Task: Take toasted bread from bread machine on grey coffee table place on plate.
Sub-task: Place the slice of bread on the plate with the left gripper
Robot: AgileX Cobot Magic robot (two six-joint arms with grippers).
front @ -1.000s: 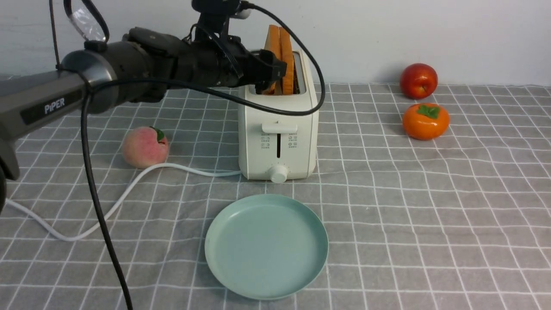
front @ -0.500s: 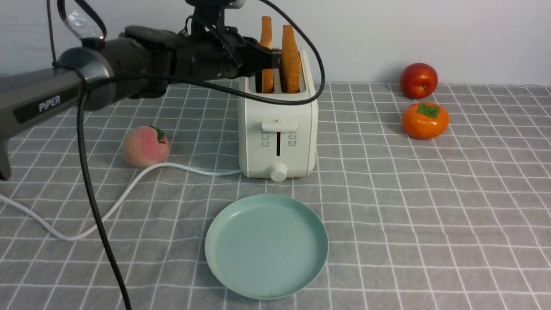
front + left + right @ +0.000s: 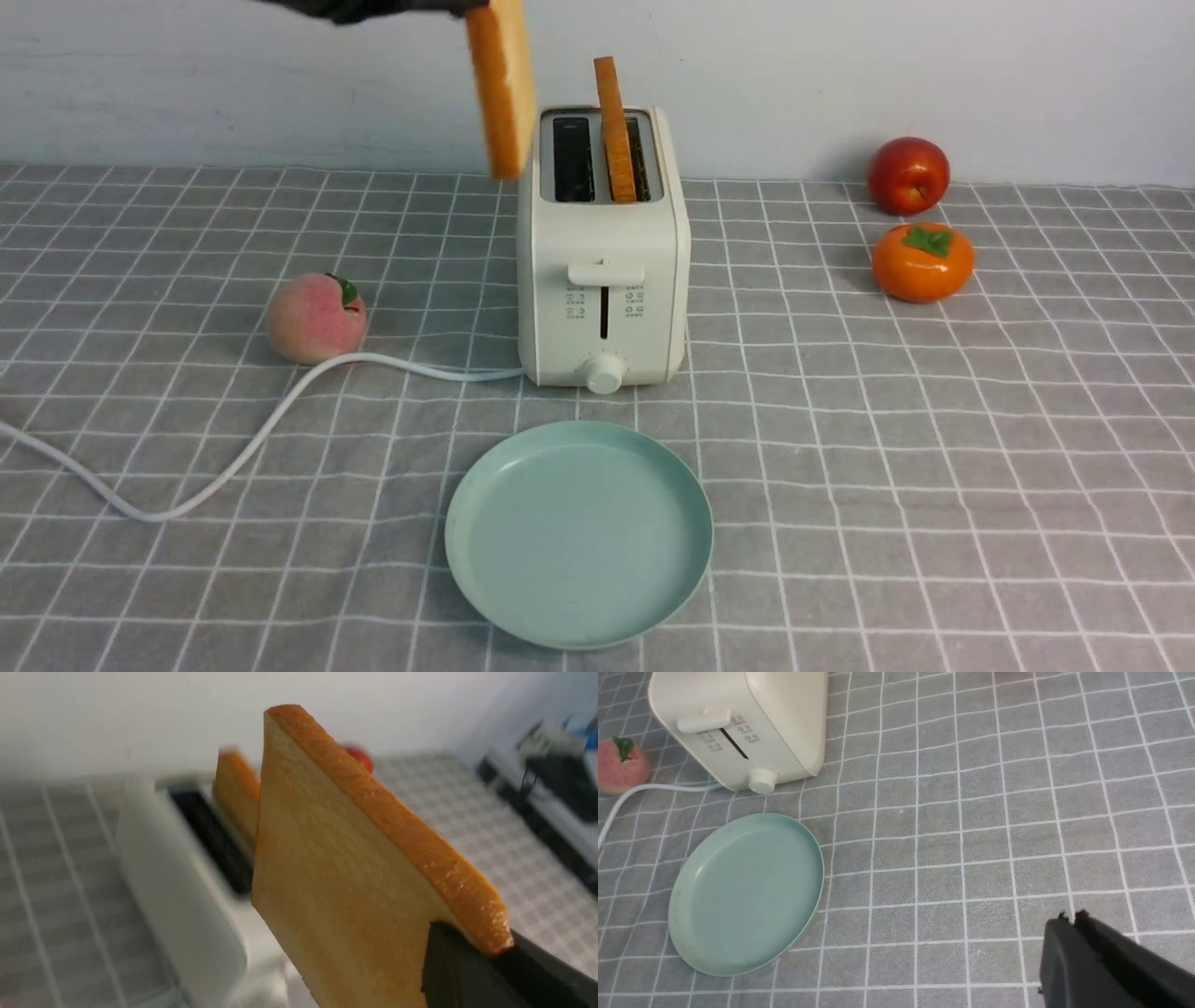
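Gripping: toasted bread [image 3: 501, 89] slice is pinched by left gripper [image 3: 472, 947], hung upright.
Plate [image 3: 579, 532]: set lower, nearer the robot, slightly right of slice.
Right gripper [image 3: 1069, 919]: pressed together, empty.

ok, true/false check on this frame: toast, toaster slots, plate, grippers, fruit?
1. The left gripper holds a thick golden-tan toast slice lifted out of the cream-white two-slot toaster. True.
2. Both toaster slots are empty. False: a second slice stands in the right slot.
3. The round mint-green plate carries a slice. False: it is bare.
4. The right gripper is shut, holding nothing. True.
5. The pink peach lies right of the toaster. False: it lies left, by the white cord.
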